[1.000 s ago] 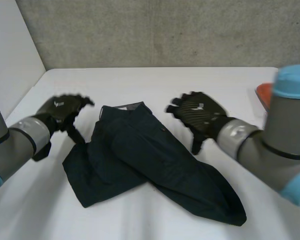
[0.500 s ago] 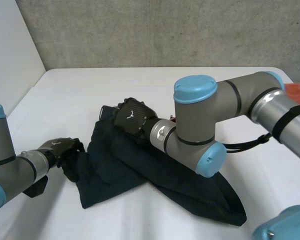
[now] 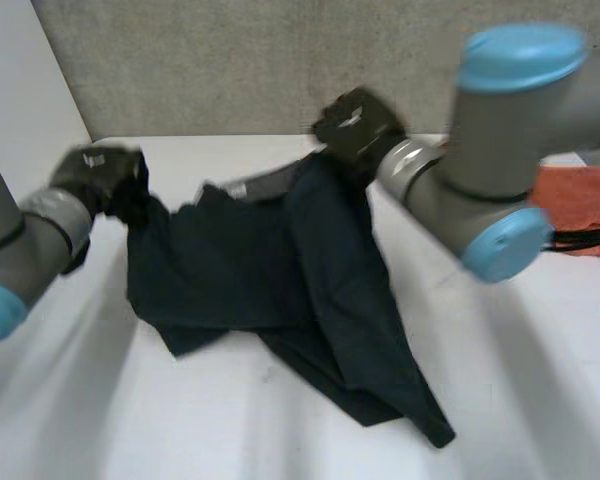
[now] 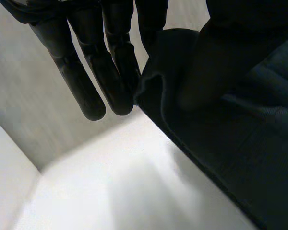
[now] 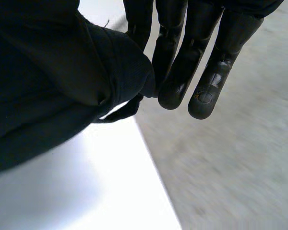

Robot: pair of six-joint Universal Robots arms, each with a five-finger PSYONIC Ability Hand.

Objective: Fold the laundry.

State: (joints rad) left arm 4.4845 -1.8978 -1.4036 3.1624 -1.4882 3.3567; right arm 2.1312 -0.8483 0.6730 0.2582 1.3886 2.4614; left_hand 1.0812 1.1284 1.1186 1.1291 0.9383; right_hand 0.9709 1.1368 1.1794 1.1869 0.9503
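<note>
Dark navy trousers (image 3: pixel 270 260) hang by their waist and a leg above the white table (image 3: pixel 500 380), while the rest trails down onto it toward the front. My left hand (image 3: pixel 98 172) is shut on the left edge of a leg, raised off the table. At the back, my right hand (image 3: pixel 355 125) is shut on the right corner of the waist, held higher. In the left wrist view, the straight fingers (image 4: pixel 93 81) pinch a fold of the trousers (image 4: pixel 221 120). In the right wrist view, the fingers (image 5: pixel 182 57) clamp a bunched edge of the trousers (image 5: pixel 48 72).
An orange cloth (image 3: pixel 580 205) lies on the table at the right edge, behind my right arm. A grey wall (image 3: pixel 230 60) closes off the back, and a white side wall (image 3: pixel 20 110) stands at the left.
Both hands came down onto the trousers, the right on the waist and the left on a leg, closed on them and lifted them up and toward the back. The trousers now hang spread between them.
</note>
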